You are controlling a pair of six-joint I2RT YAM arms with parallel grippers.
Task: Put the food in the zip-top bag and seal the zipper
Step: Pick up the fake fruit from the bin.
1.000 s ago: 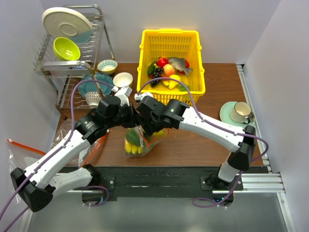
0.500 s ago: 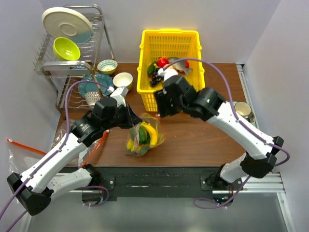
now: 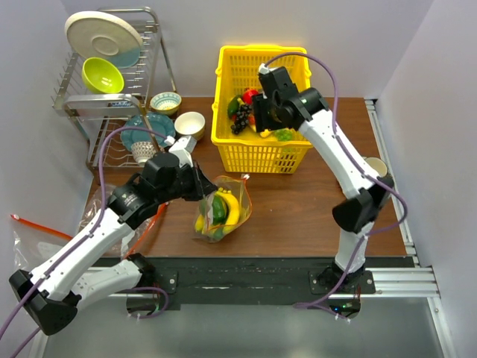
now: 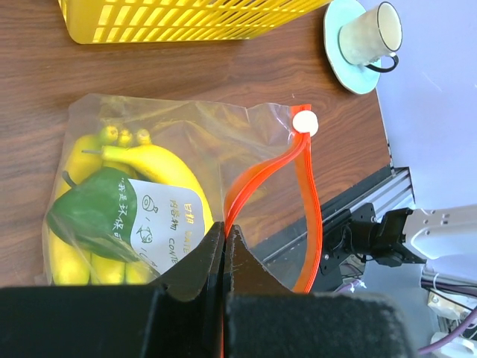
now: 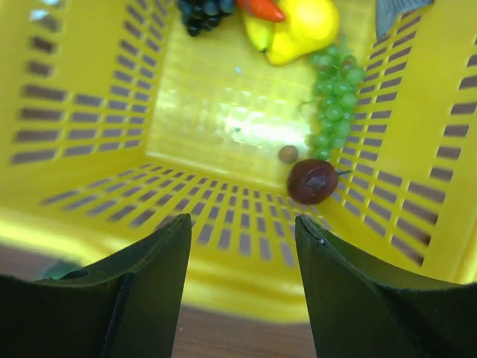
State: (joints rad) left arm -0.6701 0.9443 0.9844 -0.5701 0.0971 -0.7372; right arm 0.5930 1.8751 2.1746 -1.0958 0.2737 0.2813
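The zip-top bag [image 3: 223, 212] lies on the table in front of the yellow basket [image 3: 232, 71], with a banana bunch [image 4: 160, 168] and a green vegetable piece [image 4: 93, 216] inside. My left gripper [image 4: 225, 233] is shut on one side of the orange-red zipper [image 4: 309, 194], and the mouth gapes in a loop; it shows in the top view [image 3: 201, 186]. My right gripper [image 5: 242, 231] is open and empty above the basket floor [image 5: 216, 104]; it shows in the top view [image 3: 267, 108]. Green grapes [image 5: 332, 104] and a yellow pear-like fruit [image 5: 302, 26] lie in the basket.
A dark red fruit [image 5: 313, 181], dark grapes [image 5: 205, 11] and a red piece [image 5: 261, 7] also lie in the basket. A dish rack [image 3: 112, 74], bowls [image 3: 188, 121] and a teal plate [image 3: 156, 123] stand at left. A cup on a saucer [image 3: 369, 173] stands at right. Another clear bag [image 3: 30, 239] hangs off the left edge.
My right arm has left the bag and swung back over the yellow basket, its jaws open. My left gripper has kept its hold on the zipper; the bag has settled slightly left.
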